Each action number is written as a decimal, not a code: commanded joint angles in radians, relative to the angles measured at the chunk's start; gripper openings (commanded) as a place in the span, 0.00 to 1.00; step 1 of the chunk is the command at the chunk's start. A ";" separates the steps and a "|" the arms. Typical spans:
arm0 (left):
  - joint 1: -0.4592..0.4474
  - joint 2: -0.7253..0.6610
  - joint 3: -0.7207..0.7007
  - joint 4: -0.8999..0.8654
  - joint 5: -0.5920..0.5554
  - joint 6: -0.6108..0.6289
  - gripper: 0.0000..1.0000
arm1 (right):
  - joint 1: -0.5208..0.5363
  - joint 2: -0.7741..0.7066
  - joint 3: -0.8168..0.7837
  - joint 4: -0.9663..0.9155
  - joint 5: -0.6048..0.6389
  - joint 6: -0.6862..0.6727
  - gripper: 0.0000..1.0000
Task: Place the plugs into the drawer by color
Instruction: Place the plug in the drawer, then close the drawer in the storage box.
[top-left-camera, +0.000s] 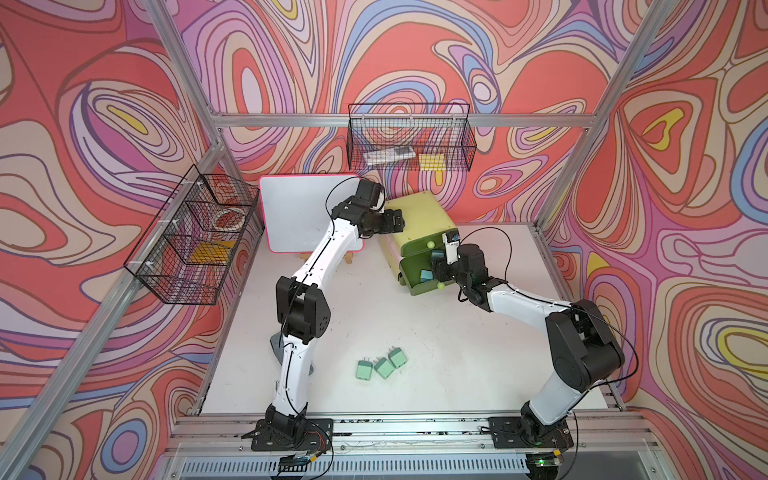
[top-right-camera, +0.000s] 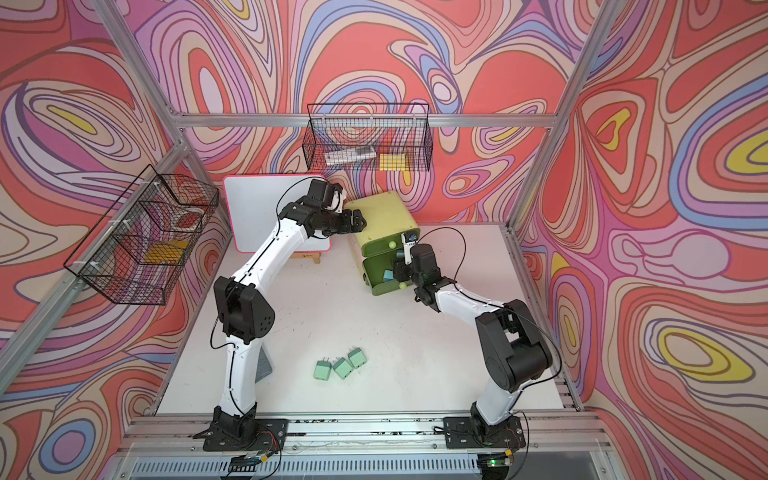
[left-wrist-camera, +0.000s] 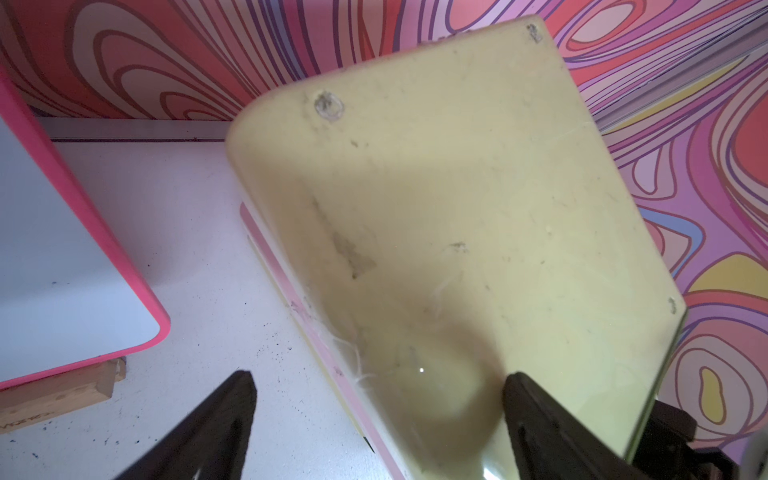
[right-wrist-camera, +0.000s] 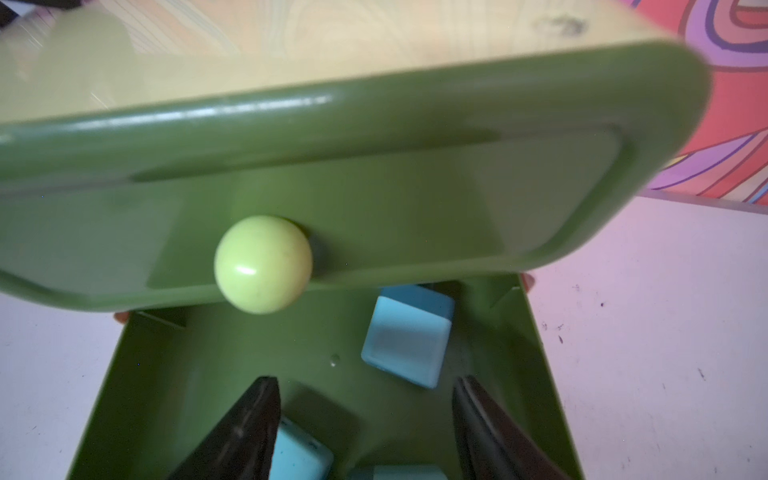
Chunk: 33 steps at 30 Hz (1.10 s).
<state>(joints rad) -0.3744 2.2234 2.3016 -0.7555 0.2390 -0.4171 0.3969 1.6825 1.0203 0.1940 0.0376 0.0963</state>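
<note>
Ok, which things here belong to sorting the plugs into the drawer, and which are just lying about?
Part of the job: drawer chest; its open drawer; light blue plugs inside it; three mint green plugs on the table.
Just lying about: pink-edged whiteboard; back wire basket; side wire basket.

A white worktop (top-left-camera: 436, 332), lightly scuffed and flecked with small dark marks. In its far left corner a pink-rimmed whiteboard (top-left-camera: 299, 216) leans back on a small wooden stand (top-left-camera: 351, 258). Just beside it, about the middle of the far edge, sits a pale yellow-green drawer chest (top-left-camera: 419, 216), turned at an angle, with one darker green drawer pulled open. Near the front edge, roughly midway along it, three mint green plugs (top-left-camera: 383, 368) lie in a close cluster, prongs pointing toward the far edge. A grey pad (top-left-camera: 274, 347) lies nearer the left edge, partly hidden.
</note>
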 joint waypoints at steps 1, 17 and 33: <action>-0.006 0.016 -0.013 -0.061 -0.036 0.026 0.92 | -0.002 -0.135 -0.001 -0.051 -0.017 0.006 0.69; -0.006 0.018 -0.010 -0.071 -0.040 0.021 0.91 | 0.068 -0.388 -0.549 0.263 0.028 0.192 0.62; 0.008 0.010 0.010 -0.129 -0.015 0.042 0.90 | 0.083 -0.029 -0.389 0.490 0.027 0.244 0.58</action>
<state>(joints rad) -0.3725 2.2234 2.3131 -0.7834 0.2440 -0.4080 0.4774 1.6386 0.6025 0.6193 0.0559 0.3202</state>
